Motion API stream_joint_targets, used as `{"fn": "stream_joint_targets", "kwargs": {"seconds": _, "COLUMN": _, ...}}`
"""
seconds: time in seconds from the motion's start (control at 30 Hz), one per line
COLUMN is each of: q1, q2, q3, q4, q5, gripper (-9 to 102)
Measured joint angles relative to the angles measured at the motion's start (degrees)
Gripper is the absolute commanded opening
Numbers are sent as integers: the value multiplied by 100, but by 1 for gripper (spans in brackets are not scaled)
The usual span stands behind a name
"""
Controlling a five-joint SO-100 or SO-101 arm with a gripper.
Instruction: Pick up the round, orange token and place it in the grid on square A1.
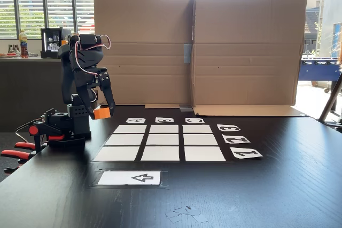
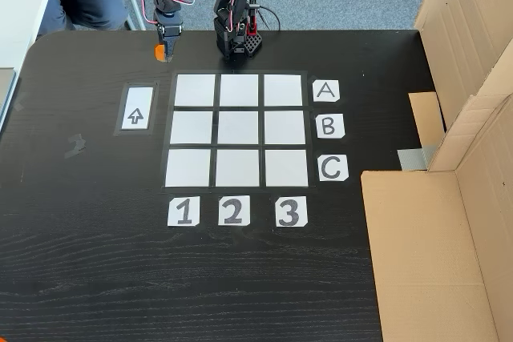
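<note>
Gripping the small bright orange flat-topped plastic token (image 2: 161, 52), the black two-finger claw (image 2: 163, 50) of the arm stands clamped on it, raised off the dark wood-grain desk (image 2: 88, 254) in a fixed view (image 1: 101, 112). In the view from above, the held token hangs just off the upper left corner of the 3x3 grid of white paper rectangles (image 2: 237, 129), up and to the left of the plain white corner cell A1 (image 2: 195, 90), which is the cell of the row beside the letter A card (image 2: 325, 90) and the column above the number 1 card (image 2: 183, 211). My judgement: the coming move is a short carry toward that nearest corner cell, then a lowering. The white card with a black arrow (image 2: 136, 108) lies just left of the grid, below the claw in that view. Tall brown cardboard panels (image 1: 197, 49) stand at the desk's far edge, with windows behind
</note>
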Motion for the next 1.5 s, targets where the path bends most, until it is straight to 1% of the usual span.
{"fn": "stream_joint_targets", "kwargs": {"seconds": 0.37, "q1": -668, "q2": 1503, "q3": 1969, "q4": -158, "q5": -35, "gripper": 4}}
{"fn": "stream_joint_targets", "kwargs": {"seconds": 0.7, "q1": -949, "q2": 1995, "q3": 3173, "q4": -826, "q5": -35, "gripper": 4}}
{"fn": "stream_joint_targets", "kwargs": {"seconds": 0.93, "q1": -976, "q2": 1441, "q3": 3305, "q4": -1521, "q5": -35, "gripper": 4}}
{"fn": "stream_joint_targets", "kwargs": {"seconds": 1.4, "q1": -1538, "q2": -264, "q3": 3313, "q4": -2979, "q5": -44, "gripper": 4}}
{"fn": "stream_joint_targets", "kwargs": {"seconds": 1.5, "q1": -1635, "q2": -510, "q3": 3313, "q4": -3173, "q5": -44, "gripper": 4}}
